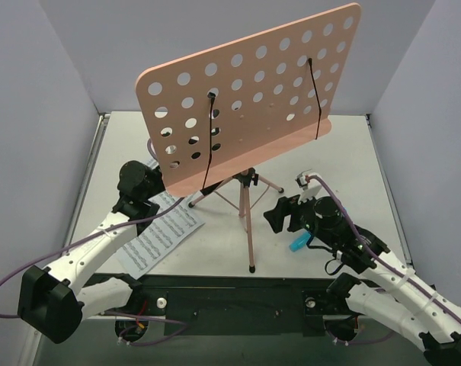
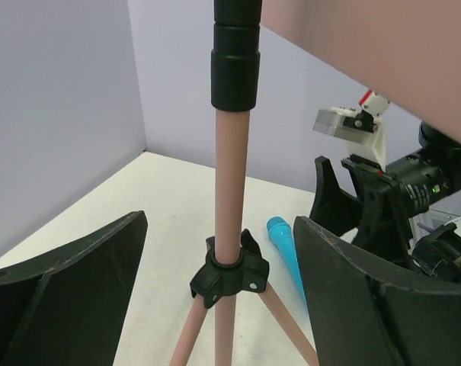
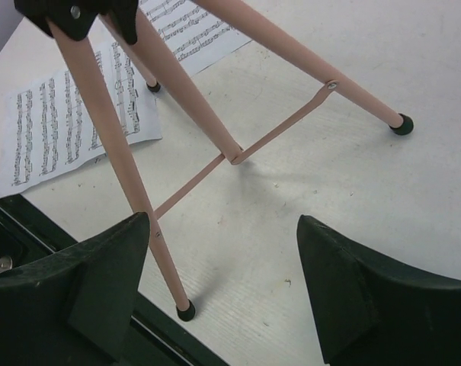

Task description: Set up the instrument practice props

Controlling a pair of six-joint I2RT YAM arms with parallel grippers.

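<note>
The music stand is upright on the bench, its desk bare. The music sheets lie flat at its eight o'clock, not yet placed. The left pincer and right pincer gape empty; well past halfway, I judge.

The scene is enclosed on three sides by plain, pale lavender-grey panels: a left wall, a back wall and a right wall. The left and back walls are joined at a straight vertical corner, seen in the left wrist view. A white table is set between them, its top matt and marked with faint grain and small scuffs in the right wrist view. A grey strip is seen along its left side, against the wall. A black board is laid along the near edge. The space is lit evenly, and only soft shadows are cast on the tabletop.
</note>
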